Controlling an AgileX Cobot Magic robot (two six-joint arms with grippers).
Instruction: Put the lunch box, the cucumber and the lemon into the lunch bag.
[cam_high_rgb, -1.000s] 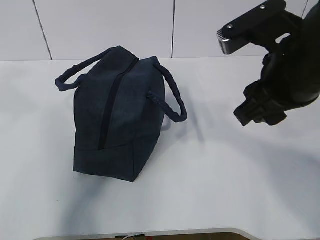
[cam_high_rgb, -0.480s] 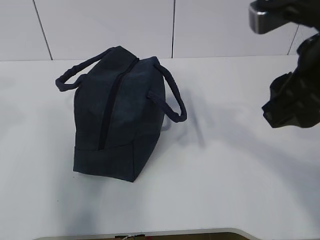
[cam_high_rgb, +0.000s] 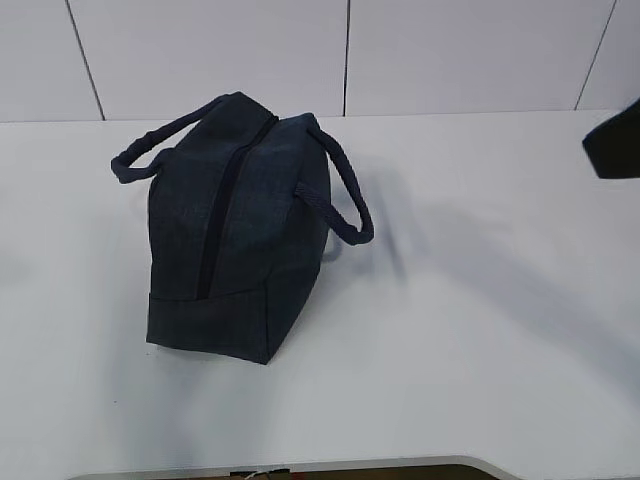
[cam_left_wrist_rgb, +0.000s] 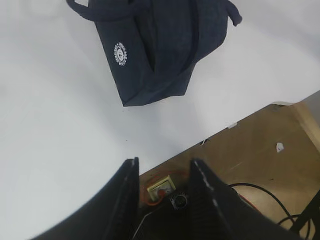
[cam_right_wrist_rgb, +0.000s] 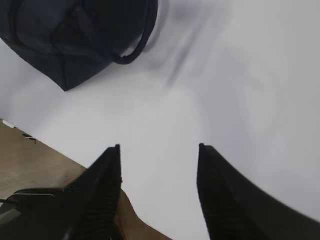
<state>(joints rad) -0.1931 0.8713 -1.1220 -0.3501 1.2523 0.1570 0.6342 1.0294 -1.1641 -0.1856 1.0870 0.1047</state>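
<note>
Your lunch bag (cam_high_rgb: 238, 225) sits on the white table (cam_high_rgb: 480, 330), zipper (cam_high_rgb: 225, 200) apparently closed; lunch box, cucumber and lemon are not visible. Left gripper (cam_left_wrist_rgb: 163, 172) partly open and empty, right gripper (cam_right_wrist_rgb: 159, 160) wider, also empty. Risk: a snagged handle (cam_high_rgb: 340, 195) would drag the bag.

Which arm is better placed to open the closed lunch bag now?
Probably the left. Its open claw faces the lunch bag; the right claw has withdrawn to the table edge.

It looks like a lab. A bare white table (cam_high_rgb: 480, 330) stands before white wall panels (cam_high_rgb: 220, 50). Cables (cam_left_wrist_rgb: 260, 192) lie on the floor.
</note>
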